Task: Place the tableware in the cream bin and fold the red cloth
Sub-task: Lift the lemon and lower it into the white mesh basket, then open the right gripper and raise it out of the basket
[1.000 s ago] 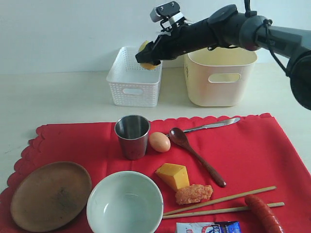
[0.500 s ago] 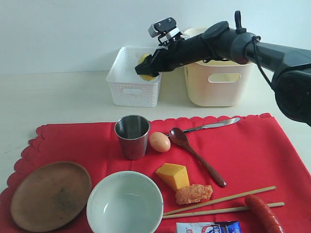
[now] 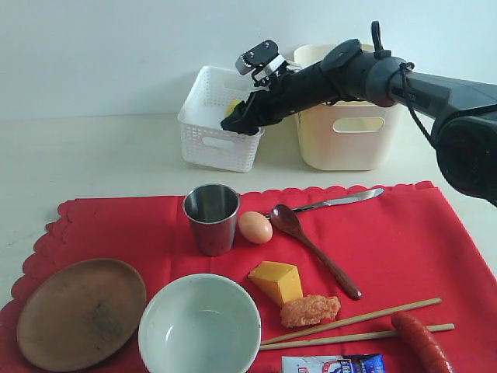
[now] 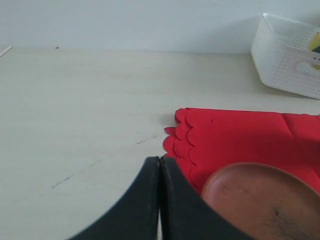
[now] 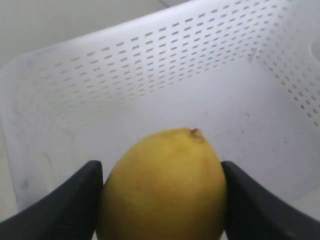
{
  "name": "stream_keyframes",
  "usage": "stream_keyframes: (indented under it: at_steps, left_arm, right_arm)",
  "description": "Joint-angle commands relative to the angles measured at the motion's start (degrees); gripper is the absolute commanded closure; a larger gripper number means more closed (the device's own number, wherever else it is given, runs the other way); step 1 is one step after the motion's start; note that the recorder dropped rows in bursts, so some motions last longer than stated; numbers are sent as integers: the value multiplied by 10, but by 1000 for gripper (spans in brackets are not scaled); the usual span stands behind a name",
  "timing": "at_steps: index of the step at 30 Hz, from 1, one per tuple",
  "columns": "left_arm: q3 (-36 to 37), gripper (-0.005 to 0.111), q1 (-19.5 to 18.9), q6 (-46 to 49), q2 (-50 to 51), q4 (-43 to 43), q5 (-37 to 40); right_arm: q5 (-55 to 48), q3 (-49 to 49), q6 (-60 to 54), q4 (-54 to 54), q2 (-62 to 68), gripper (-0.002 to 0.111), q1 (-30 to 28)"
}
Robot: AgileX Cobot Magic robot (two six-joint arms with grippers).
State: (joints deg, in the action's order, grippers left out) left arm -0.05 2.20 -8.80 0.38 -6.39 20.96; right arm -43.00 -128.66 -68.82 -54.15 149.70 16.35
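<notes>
The red cloth (image 3: 435, 233) lies flat, carrying the steel cup (image 3: 211, 217), brown wooden plate (image 3: 80, 311), pale bowl (image 3: 199, 325), dark spoon (image 3: 311, 247), metal knife (image 3: 342, 200) and two chopsticks (image 3: 353, 320). The cream bin (image 3: 353, 124) stands at the back right. My right gripper (image 3: 239, 116) reaches down inside the white perforated basket (image 3: 217, 132), shut on a lemon (image 5: 162, 185) between its fingers (image 5: 75, 200). My left gripper (image 4: 160, 160) is shut on nothing, raised above the table, facing the cloth's corner (image 4: 235, 135) and the plate (image 4: 260, 200); the exterior view does not show it.
On the cloth also lie an egg (image 3: 255, 227), a cheese wedge (image 3: 277, 280), an orange food lump (image 3: 309, 309), a sausage (image 3: 419, 342) and a snack packet (image 3: 332, 364). The white basket sits tilted, just left of the cream bin. Bare table (image 4: 75, 110) lies left of the cloth.
My right arm has come down with the lemon from above the white basket into it. The basket has shifted a little to the right and now sits tilted.
</notes>
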Motion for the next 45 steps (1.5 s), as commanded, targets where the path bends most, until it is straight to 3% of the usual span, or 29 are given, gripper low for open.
stream_keyframes:
  at_steps: [1, 12, 15, 17, 21, 29, 40, 45]
  left_arm:
    - [1, 107, -2, -2, -4, 0, -6]
    - [1, 107, -2, -2, -4, 0, -6]
    - [1, 107, -2, -2, -4, 0, -6]
    - [1, 107, -2, -2, -4, 0, -6]
    - [1, 107, -2, -2, -4, 0, -6]
    - [1, 107, -2, -2, -4, 0, -6]
    - [1, 107, -2, -2, -4, 0, -6]
    - [1, 107, -2, -2, -4, 0, -6]
  right_arm:
    - [-36, -6, 1, 31, -4, 64, 0]
    - [-93, -6, 8, 148, -39, 59, 0]
    - [-61, -6, 41, 160, -50, 39, 0]
    - [-25, -6, 78, 180, -58, 34, 0]
    - [-3, -6, 127, 191, -74, 34, 0]
    - [-78, -6, 173, 181, -127, 37, 0]
    - [-262, -6, 409, 309, -241, 44, 0]
    - [-270, 17, 469, 349, -278, 44, 0]
